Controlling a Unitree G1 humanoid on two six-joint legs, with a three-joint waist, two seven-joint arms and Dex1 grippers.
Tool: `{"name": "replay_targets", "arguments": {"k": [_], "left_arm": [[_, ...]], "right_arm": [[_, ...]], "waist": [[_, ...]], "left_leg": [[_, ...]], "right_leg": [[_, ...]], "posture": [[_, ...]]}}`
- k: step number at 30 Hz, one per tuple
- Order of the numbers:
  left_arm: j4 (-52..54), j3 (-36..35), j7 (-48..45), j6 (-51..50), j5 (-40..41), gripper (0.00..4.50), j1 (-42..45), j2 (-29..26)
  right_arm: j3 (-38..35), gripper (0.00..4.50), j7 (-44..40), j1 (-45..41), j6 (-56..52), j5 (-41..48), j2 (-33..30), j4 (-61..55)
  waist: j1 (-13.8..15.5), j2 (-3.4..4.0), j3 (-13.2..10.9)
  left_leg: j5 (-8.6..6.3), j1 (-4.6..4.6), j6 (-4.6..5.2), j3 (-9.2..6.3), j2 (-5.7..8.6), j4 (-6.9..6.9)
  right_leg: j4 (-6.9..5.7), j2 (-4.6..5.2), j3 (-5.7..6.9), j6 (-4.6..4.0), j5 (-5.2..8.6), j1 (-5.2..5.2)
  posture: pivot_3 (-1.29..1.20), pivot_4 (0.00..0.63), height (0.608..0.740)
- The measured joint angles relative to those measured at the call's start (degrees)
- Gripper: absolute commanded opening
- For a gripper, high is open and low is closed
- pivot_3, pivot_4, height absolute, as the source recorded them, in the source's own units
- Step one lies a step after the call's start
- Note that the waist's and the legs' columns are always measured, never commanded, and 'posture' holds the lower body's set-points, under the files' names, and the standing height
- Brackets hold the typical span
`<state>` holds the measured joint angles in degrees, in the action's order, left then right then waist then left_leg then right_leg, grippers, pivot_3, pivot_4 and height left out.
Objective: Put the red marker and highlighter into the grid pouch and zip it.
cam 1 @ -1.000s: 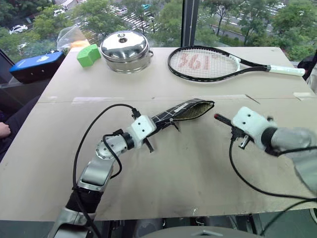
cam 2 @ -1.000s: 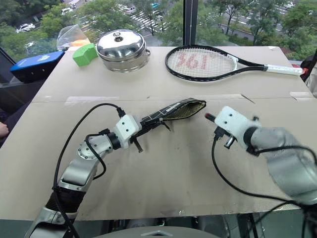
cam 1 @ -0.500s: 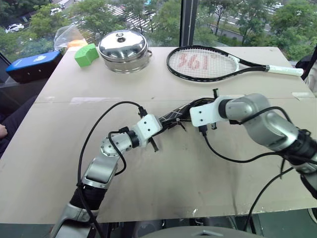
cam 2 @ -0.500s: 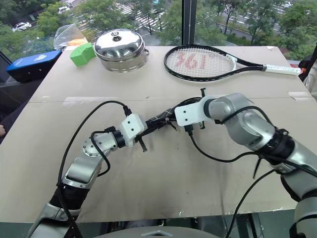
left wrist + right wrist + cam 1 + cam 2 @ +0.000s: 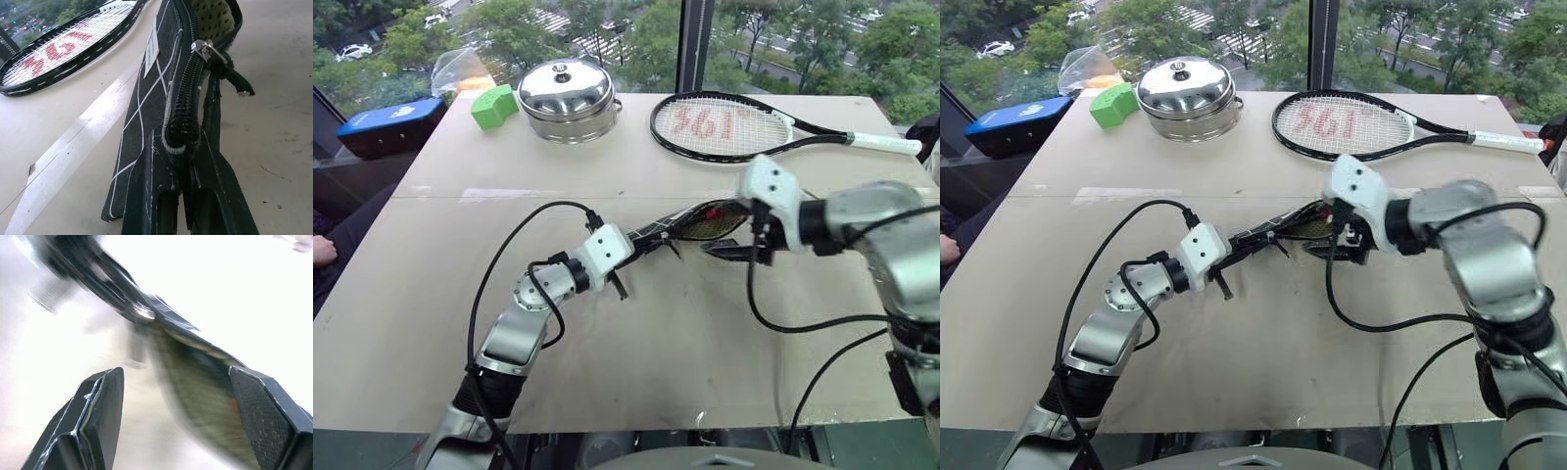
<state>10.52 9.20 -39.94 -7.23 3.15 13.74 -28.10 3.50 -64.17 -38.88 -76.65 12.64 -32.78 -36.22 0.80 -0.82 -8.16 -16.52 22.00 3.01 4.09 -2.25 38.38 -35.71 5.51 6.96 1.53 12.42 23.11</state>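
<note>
Pouch in the middle of the table point(image 5: 421, 294), operator, and your left gripper point(image 5: 182, 196) is pinching the closed end of the grid pouch point(image 5: 690, 223), fingers clamped tight on the fabric just below the zipper. The pouch's mouth is gaping toward your right side, tan lining showing, with the red marker point(image 5: 712, 210) poking its red tip from inside the opening. Your right gripper point(image 5: 729, 251) is sitting right at that open end with its fingers spread apart, holding nothing. Over by the far edge, a tennis racket point(image 5: 734, 126), a steel pot point(image 5: 570, 94) and a green block point(image 5: 492, 106) are lying well apart from the action.
</note>
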Motion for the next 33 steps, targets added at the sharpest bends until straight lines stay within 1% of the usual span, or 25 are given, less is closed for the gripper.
{"name": "replay_targets", "arguments": {"k": [1,2,4,5,6,8,11,15,23,25,26,27,28,33], "left_arm": [[-0.06,0.04,0.02,-0.04,0.00,0.00,0.28,0.08],[-0.10,0.09,0.02,-0.08,0.00,0.00,0.63,0.23],[-0.12,0.14,-0.01,-0.11,0.15,0.00,1.56,0.31],[-0.12,0.09,-0.06,-0.14,0.34,0.00,1.81,0.29],[-0.12,0.08,-0.06,-0.15,0.35,0.00,1.82,0.28],[-0.13,0.15,-0.36,-0.32,0.42,0.00,1.86,0.26],[-0.13,0.22,-0.83,-0.48,0.48,0.00,1.89,0.12],[-0.13,0.21,-1.15,-0.72,0.54,0.00,1.91,0.04],[0.00,0.21,-1.38,-1.14,0.57,0.00,1.90,-0.11],[0.04,0.21,-1.46,-1.20,0.57,0.00,1.90,-0.12],[0.09,0.21,-1.48,-1.22,0.57,0.00,1.89,-0.15],[0.16,0.21,-1.49,-1.26,0.57,0.00,1.88,-0.18],[0.19,0.21,-1.49,-1.30,0.57,0.00,1.87,-0.23],[0.32,0.21,-1.50,-1.52,0.57,0.00,1.79,-0.36]], "right_arm": [[-2.41,3.44,1.78,1.46,-7.03,2.27,4.57,-2.31],[-2.79,3.44,2.99,2.28,-9.86,3.24,6.64,-3.28],[-2.67,3.44,8.56,6.38,-14.46,4.00,13.71,-4.98],[-2.29,3.44,12.21,8.57,-15.13,3.76,17.08,-4.93],[-2.24,3.44,12.79,8.90,-15.17,3.62,17.78,-4.90],[-2.21,3.44,19.70,10.36,-13.71,2.14,24.08,-2.54],[-2.16,3.44,26.39,10.38,-10.06,0.77,27.51,1.02],[-2.22,3.44,30.98,10.37,-7.49,1.19,30.09,3.59],[-3.62,3.44,34.69,10.20,-3.19,4.63,31.95,6.91],[-4.65,2.94,35.23,10.18,-2.89,5.59,32.96,7.57],[-5.10,2.84,35.59,10.17,-2.91,6.33,33.47,7.72],[-5.67,2.27,35.89,10.07,-2.95,7.25,33.92,7.79],[-5.92,1.83,36.12,9.89,-3.05,7.89,34.07,7.79],[-6.74,1.83,37.87,9.67,-3.25,10.01,34.68,7.93]], "waist": [[-0.14,0.01,0.00],[-0.13,0.04,-0.02],[-0.09,0.04,0.00],[-0.05,0.06,-0.01],[-0.03,0.05,0.00],[-0.10,0.06,-0.01],[0.02,0.02,0.01],[-0.13,0.03,0.01],[-0.16,0.02,0.01],[-0.17,0.03,0.01],[-0.17,0.03,0.01],[-0.16,0.03,0.01],[-0.16,0.03,0.01],[-0.19,0.03,0.01]], "left_leg": [[0.00,0.00,0.00,0.00,0.00,-0.02],[0.00,0.01,0.00,0.01,0.00,-0.02],[0.01,0.01,-0.01,-0.05,0.01,-0.01],[0.01,0.02,-0.02,-0.03,0.04,-0.02],[0.02,0.01,-0.02,-0.03,0.07,-0.02],[0.15,0.03,-0.25,0.04,0.11,0.02],[0.17,0.03,-0.27,0.06,0.13,0.02],[0.18,0.01,-0.30,0.06,0.10,0.00],[0.20,-0.01,-0.33,0.07,0.08,-0.01],[0.20,-0.01,-0.33,0.07,0.07,-0.02],[0.20,-0.01,-0.33,0.07,0.07,-0.02],[0.20,-0.01,-0.33,0.07,0.07,-0.03],[0.20,-0.01,-0.33,0.07,0.07,-0.03],[0.19,-0.01,-0.31,0.07,0.06,-0.03]], "right_leg": [[-0.03,0.03,-0.02,-0.05,-0.03,0.02],[-0.07,0.04,-0.01,-0.07,-0.04,0.04],[-0.12,0.03,0.01,-0.08,-0.04,0.03],[-0.12,0.00,0.05,-0.07,-0.05,0.04],[-0.14,-0.16,0.08,-0.07,-0.05,0.04],[-0.14,-0.23,0.02,-0.05,-0.05,0.04],[-0.11,-0.31,-0.05,-0.03,-0.04,0.03],[-0.11,-0.42,-0.08,-0.02,-0.04,0.04],[-0.11,-0.46,-0.10,-0.02,-0.03,0.04],[-0.11,-0.46,-0.10,-0.02,-0.03,0.04],[-0.11,-0.46,-0.10,-0.02,-0.03,0.04],[-0.11,-0.46,-0.10,-0.02,-0.03,0.04],[-0.10,-0.46,-0.10,-0.02,-0.03,0.04],[-0.10,-0.46,-0.10,-0.02,-0.03,0.04]], "posture": [[0.00,0.150,0.740],[0.00,0.150,0.740],[0.00,0.150,0.740],[0.00,0.150,0.740],[0.00,0.150,0.740],[0.00,0.150,0.740],[0.00,0.150,0.740],[0.00,0.150,0.740],[0.00,0.150,0.740],[0.00,0.150,0.740],[0.00,0.150,0.740],[0.00,0.150,0.740],[0.00,0.150,0.740],[0.00,0.150,0.740]]}}
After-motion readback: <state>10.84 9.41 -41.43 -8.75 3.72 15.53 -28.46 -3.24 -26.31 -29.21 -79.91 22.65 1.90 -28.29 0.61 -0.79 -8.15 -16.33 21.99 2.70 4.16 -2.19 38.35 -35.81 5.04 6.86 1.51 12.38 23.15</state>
